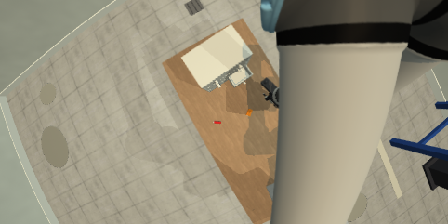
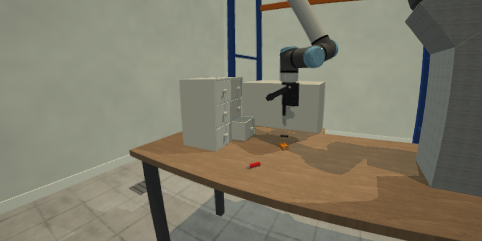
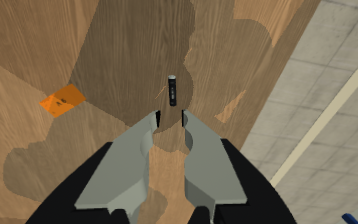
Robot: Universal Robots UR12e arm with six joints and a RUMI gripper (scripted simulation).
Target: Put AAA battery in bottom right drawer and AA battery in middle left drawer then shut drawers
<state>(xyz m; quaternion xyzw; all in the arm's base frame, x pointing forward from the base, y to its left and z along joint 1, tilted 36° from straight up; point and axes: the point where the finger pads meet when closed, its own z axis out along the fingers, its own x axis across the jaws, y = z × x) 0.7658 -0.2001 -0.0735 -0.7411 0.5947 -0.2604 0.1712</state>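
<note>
The small black battery (image 2: 284,136) (image 3: 172,91), the thinner one and apparently the AAA, lies on the table. A red battery with a silver end (image 1: 217,122) (image 2: 254,165), apparently the AA, lies nearer the table's front edge in the exterior view. My gripper (image 1: 266,96) (image 2: 284,114) (image 3: 171,111) is open a little and empty, pointing down above the table. In the wrist view the black battery is just beyond the fingertips, roughly in line with the gap. The white chest (image 1: 216,55) (image 2: 197,114) stands upright. Its bottom right drawer (image 1: 239,77) (image 2: 242,129) is pulled out; the other drawers look shut.
An orange block (image 1: 249,112) (image 2: 283,146) (image 3: 63,100) lies on the table between the two batteries. A large pale box (image 2: 305,106) stands behind the table in the exterior view. The arm hides part of the table in the top view.
</note>
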